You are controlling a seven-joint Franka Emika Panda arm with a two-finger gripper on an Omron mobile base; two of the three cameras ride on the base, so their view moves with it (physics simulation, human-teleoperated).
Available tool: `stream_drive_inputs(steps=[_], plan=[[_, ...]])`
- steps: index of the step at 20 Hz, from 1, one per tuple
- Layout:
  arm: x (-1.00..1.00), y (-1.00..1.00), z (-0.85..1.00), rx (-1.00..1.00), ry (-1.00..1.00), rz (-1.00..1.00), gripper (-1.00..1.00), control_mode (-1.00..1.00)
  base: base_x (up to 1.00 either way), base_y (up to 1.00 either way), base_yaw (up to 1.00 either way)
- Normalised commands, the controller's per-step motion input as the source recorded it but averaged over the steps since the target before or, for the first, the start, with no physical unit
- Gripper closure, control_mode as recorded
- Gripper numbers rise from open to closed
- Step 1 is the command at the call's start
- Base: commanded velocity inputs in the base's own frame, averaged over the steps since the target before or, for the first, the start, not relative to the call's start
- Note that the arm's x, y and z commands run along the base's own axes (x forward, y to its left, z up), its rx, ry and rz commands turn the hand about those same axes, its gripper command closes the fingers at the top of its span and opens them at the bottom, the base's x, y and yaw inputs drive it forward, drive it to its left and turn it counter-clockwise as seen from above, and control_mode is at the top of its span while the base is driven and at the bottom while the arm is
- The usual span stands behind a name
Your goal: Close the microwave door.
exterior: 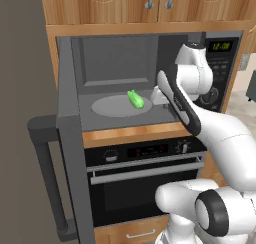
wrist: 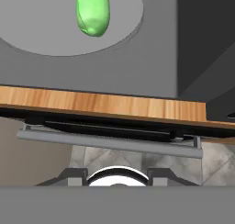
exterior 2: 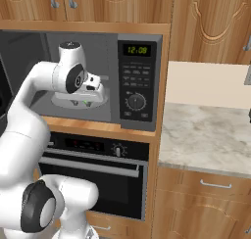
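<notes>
Nearest in the left base view, at the lower left of the frame, the microwave door (exterior: 70, 153) stands swung fully open, edge-on to the camera, its thick vertical bar handle (exterior: 45, 178) jutting out to the left; it is well apart from the arm, so the closing push has, by my judgement, not yet begun. The white arm rises from the lower right of that frame and bends up toward the centre, where the gripper (exterior: 159, 96) hangs at the mouth of the microwave (exterior: 145, 43), just right of the round turntable (exterior: 112, 107). The hand is probably held there, in front of the cavity, so that it can swing left around the door's outer face. Its fingers are well apart at the bottom of the hand view, so I can tell that they are spread. A green vegetable (exterior: 135, 99) lies on the turntable, and the hand view looks down on it at the top of the frame, above the wooden shelf edge (wrist: 101, 103) and the silver handle of the black oven (exterior: 145, 188) below. Farther on, at the right of the microwave, sits the black control panel (exterior 2: 137, 81) with its green clock. Wooden cabinets (exterior 2: 206, 22) fill the top of the right base view, and a pale marble counter (exterior 2: 206, 135) stretches across the right.
</notes>
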Motion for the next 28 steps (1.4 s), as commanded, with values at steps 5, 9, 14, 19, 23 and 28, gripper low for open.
stream_drive_inputs(steps=[5,9,14,19,23,28], plan=[[-0.21,0.05,0.0,0.0,-0.1,0.0,-1.0,-1.0,0.0,0.0,0.0],[-0.96,0.15,0.0,0.0,-0.38,0.04,-1.0,-1.0,0.0,0.0,0.0],[-0.98,0.11,0.0,0.0,-0.35,0.07,-1.0,-1.0,0.0,0.0,0.0],[-0.77,0.21,0.0,0.0,-0.31,0.09,-1.0,-1.0,0.0,0.0,0.0],[-0.88,0.33,0.08,0.0,-0.35,0.13,-1.0,-1.0,0.0,0.0,0.0],[-0.89,0.37,0.29,0.04,-0.37,0.22,-1.0,-1.0,0.0,0.0,0.0]])
